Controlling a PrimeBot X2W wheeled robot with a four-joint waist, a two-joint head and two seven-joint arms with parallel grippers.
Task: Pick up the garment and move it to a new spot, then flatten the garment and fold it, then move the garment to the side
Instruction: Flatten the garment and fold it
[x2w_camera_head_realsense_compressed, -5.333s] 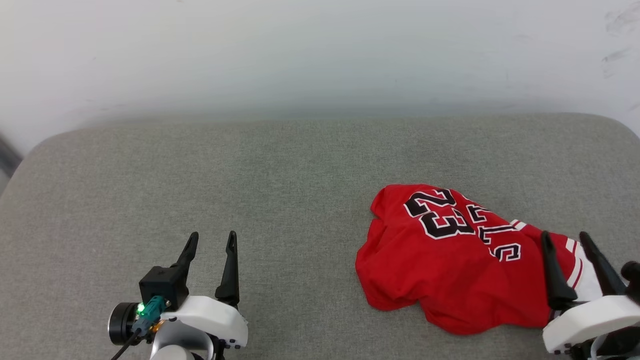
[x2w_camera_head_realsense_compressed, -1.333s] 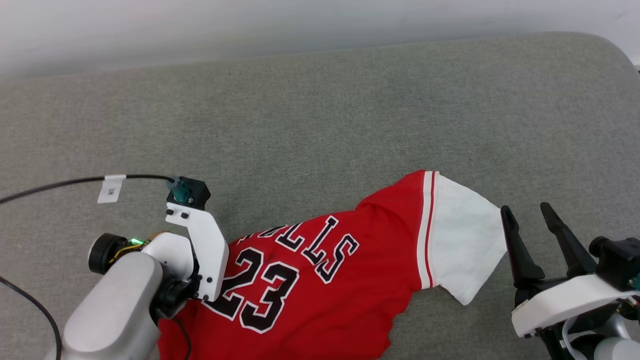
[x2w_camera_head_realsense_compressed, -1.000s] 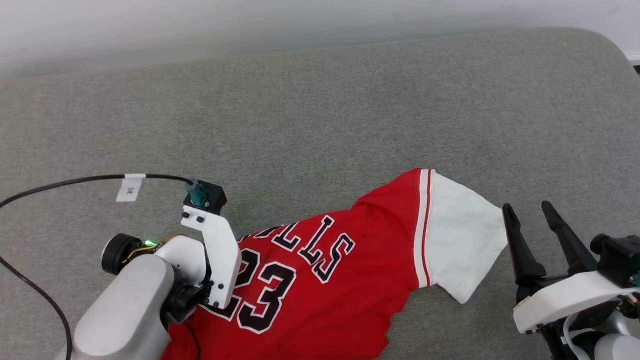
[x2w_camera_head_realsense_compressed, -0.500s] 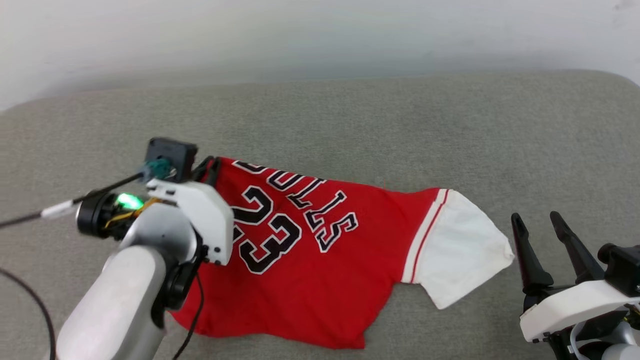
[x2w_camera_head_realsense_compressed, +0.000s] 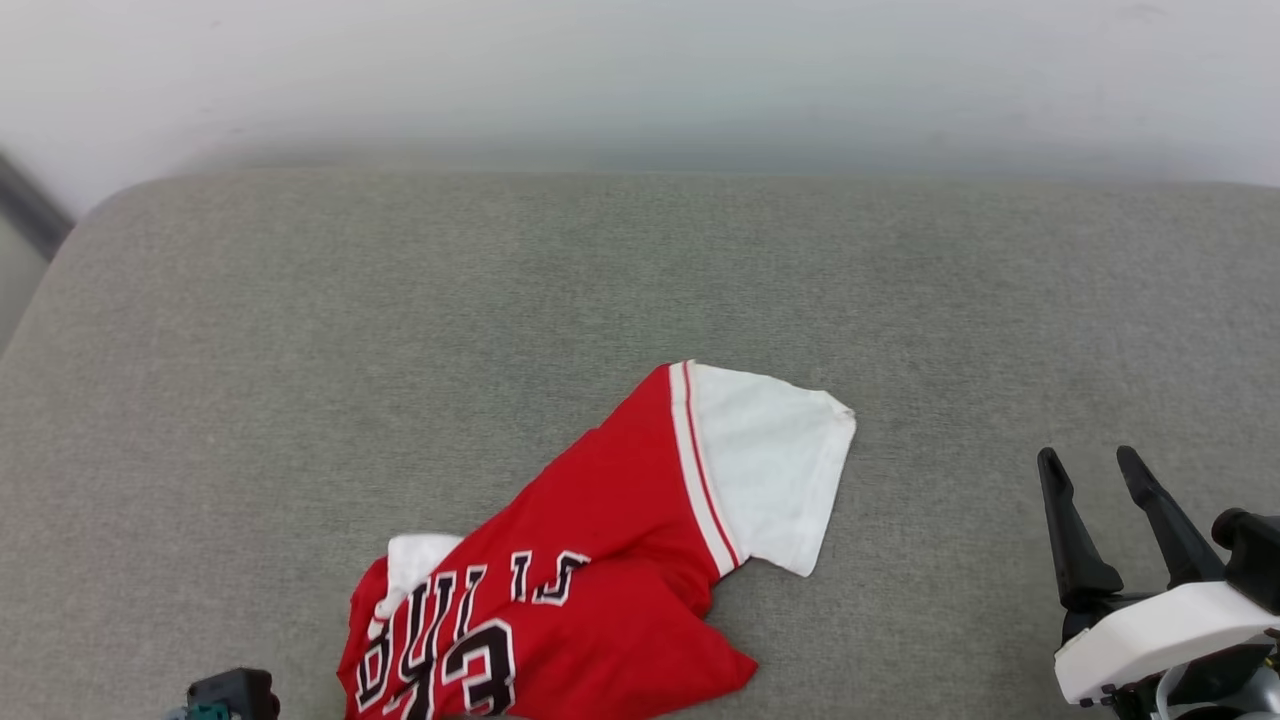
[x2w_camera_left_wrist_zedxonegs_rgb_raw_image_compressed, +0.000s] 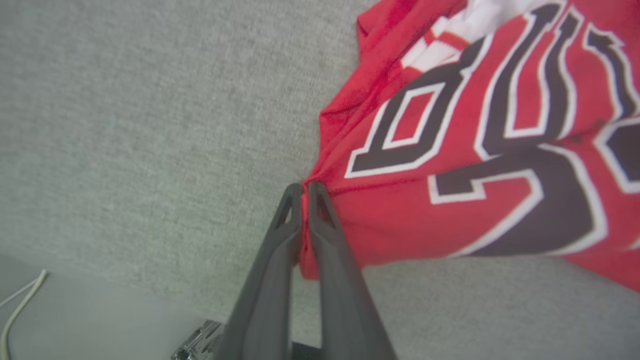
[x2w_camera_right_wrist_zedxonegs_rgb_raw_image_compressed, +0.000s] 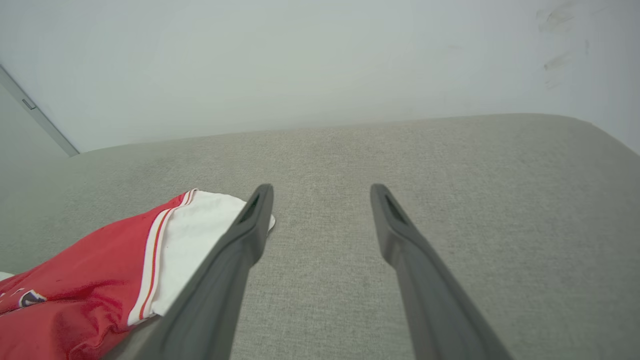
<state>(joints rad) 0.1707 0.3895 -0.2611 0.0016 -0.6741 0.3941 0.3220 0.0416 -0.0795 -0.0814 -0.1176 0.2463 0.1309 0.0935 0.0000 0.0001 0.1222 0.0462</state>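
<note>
Looks like the first bit is in hand: shifting the garment (x2w_camera_head_realsense_compressed: 620, 500), a red jersey shirt with white short sleeves, red-white striped trim and black white-outlined lettering plus a 23, to a new spot. It's lying rumpled on the grey woven fabric cushion (x2w_camera_head_realsense_compressed: 400, 300), low and a bit left of middle in the head view, with 1 white sleeve (x2w_camera_head_realsense_compressed: 770, 460) fanned out toward the centre. The left gripper (x2w_camera_left_wrist_zedxonegs_rgb_raw_image_compressed: 305, 189) has its 2 dark fingers pinched tight on a bunched red edge right by the lettering. The right gripper (x2w_camera_head_realsense_compressed: 1088, 462) sits well apart on the right, fingers spread wide, nothing in them. Next move imo: settle the cloth, let go, then bring the right one in on an opposite edge so both can pull it flat.
</note>
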